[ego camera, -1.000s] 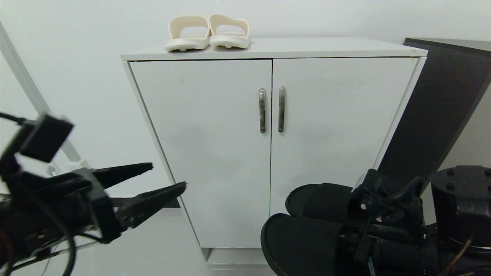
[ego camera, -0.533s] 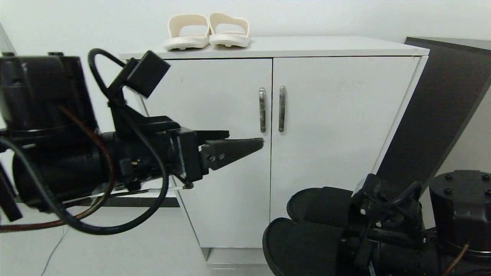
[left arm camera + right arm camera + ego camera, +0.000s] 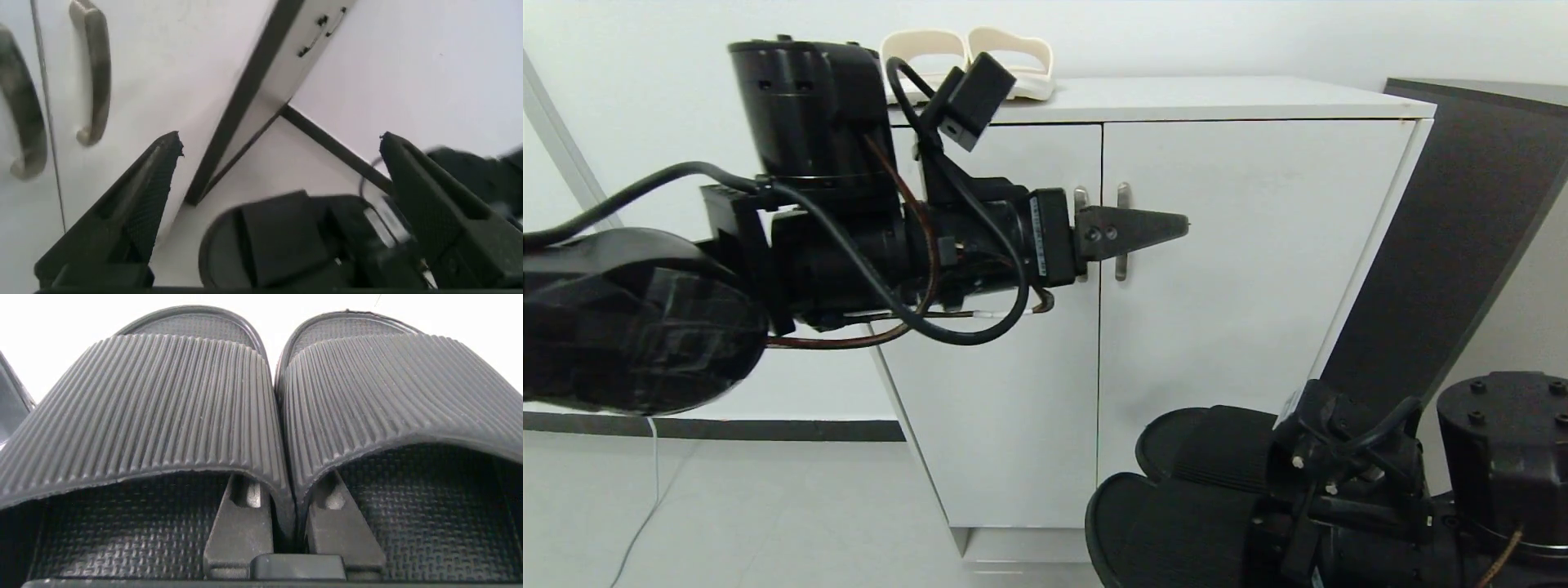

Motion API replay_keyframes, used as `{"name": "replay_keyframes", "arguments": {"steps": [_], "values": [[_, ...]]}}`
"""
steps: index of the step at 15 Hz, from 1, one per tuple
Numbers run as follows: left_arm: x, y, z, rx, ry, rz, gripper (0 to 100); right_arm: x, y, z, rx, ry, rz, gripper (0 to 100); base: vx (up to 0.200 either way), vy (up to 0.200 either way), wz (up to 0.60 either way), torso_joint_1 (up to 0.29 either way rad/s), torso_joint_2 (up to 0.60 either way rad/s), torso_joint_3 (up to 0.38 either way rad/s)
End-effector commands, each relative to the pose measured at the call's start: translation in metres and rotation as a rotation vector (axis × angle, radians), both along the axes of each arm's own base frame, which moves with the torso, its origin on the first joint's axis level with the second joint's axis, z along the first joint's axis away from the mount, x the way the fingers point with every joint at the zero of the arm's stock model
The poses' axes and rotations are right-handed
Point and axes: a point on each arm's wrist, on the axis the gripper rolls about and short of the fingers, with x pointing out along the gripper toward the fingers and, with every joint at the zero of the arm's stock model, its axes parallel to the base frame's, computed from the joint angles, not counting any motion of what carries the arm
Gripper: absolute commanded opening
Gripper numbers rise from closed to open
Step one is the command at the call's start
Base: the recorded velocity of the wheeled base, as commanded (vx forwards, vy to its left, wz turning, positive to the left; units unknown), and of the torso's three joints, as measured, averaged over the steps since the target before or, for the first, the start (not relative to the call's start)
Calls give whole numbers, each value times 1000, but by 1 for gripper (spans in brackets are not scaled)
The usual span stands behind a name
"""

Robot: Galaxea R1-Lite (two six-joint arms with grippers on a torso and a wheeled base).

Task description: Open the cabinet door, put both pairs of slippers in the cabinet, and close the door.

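The white two-door cabinet point(image 3: 1241, 245) stands with both doors closed. Its two metal handles point(image 3: 1123, 196) point(image 3: 94, 73) meet at the middle seam. My left gripper point(image 3: 1135, 231) point(image 3: 282, 143) hangs open right in front of the handles, touching neither. A cream pair of slippers point(image 3: 1013, 61) rests on the cabinet top, partly hidden behind my left arm. My right gripper point(image 3: 282, 531) is low at the right, in front of the right door. It is shut on the black ribbed pair of slippers point(image 3: 1176, 514) point(image 3: 188, 400), pinching their inner sides together.
A dark panel point(image 3: 1462, 229) leans against the cabinet's right side. A white wall with a black baseboard point(image 3: 768, 429) runs to the cabinet's left, above bare grey floor point(image 3: 768, 523). A thin cable point(image 3: 654, 490) trails down there.
My left arm has risen from low at the left and swung right, bringing its gripper up to the door handles. The right gripper and the black slippers have stayed in place.
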Motion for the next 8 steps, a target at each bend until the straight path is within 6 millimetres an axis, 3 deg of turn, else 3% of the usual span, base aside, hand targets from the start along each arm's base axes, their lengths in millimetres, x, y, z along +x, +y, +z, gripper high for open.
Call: {"name": "replay_keyframes", "arguments": {"steps": [1, 8], "values": [[19, -16, -12, 18, 24, 36, 100, 0, 0, 0, -1, 0, 0, 0, 0, 0, 0, 0, 0, 0], [44, -30, -16, 15, 12, 193, 100, 0, 0, 0, -1, 0, 0, 0, 0, 0, 0, 0, 0, 0]]}}
